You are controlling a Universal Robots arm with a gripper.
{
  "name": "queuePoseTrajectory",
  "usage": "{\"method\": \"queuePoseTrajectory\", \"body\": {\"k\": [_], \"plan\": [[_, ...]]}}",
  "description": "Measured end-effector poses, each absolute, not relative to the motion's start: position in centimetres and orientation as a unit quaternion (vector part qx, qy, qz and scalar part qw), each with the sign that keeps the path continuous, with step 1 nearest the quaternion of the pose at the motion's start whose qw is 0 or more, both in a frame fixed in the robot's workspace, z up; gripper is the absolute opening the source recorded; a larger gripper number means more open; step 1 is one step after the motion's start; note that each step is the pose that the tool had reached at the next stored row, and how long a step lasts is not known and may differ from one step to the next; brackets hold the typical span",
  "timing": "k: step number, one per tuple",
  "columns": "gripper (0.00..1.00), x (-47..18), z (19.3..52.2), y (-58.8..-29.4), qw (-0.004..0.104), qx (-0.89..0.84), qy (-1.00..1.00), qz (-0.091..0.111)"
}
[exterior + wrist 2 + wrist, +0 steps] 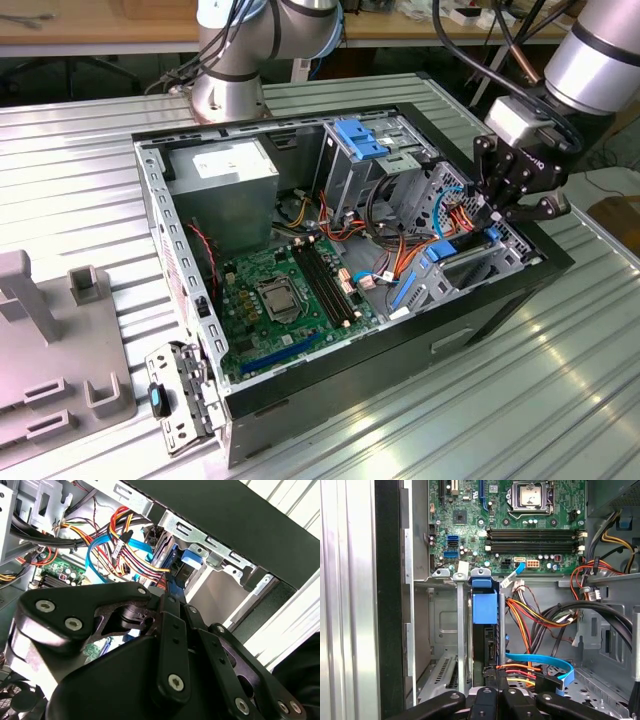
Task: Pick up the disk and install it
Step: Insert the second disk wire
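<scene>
Here the black multi-link gripper (517,200) hangs over the open black computer case (500,290), its fingers together. The blue-framed grey metal disk (484,630) stands on edge in the case's bay, just beyond the fingertips.

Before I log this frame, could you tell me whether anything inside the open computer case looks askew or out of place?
Nothing stands out. The grey-metal hard drive in its bright blue plastic carrier sits upright and square in the metal drive cage, with the black gripper at its end. The orange, red and blue cables run loosely beside it.
</scene>
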State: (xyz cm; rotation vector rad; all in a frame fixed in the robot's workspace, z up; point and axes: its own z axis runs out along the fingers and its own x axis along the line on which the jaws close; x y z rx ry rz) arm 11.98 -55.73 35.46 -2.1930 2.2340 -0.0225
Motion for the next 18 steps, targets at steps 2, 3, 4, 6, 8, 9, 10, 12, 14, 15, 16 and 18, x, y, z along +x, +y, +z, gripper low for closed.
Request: {"method": "queuePoseTrajectory", "body": {"k": [2,3,4,6,8,9,10,12,14,15,16,18], "plan": [[0.11,12.0,35.5,-55.7,0.005,-0.700,0.714,-0.007],[0.11,12.0,35.5,-55.7,0.005,-0.701,0.714,-0.007],[0.11,12.0,35.6,-55.8,0.005,-0.700,0.714,-0.007],[0.11,12.0,35.9,-55.8,0.006,-0.701,0.714,-0.007],[0.11,12.0,36.2,-55.8,0.005,-0.701,0.714,-0.007],[0.11,12.0,36.4,-55.8,0.006,-0.700,0.714,-0.007],[0.11,12.0,36.6,-55.8,0.006,-0.701,0.714,-0.007],[0.11,12.0,37.1,-55.8,0.005,-0.700,0.714,-0.007],[0.11,12.0,38.0,-55.8,0.006,-0.701,0.714,-0.006],[0.11,12.0,38.5,-55.8,0.006,-0.701,0.714,-0.006],[0.11,12.0,39.1,-55.8,0.006,-0.701,0.714,-0.006],[0.11,12.0,40.3,-55.7,0.005,-0.701,0.714,-0.006]]}}
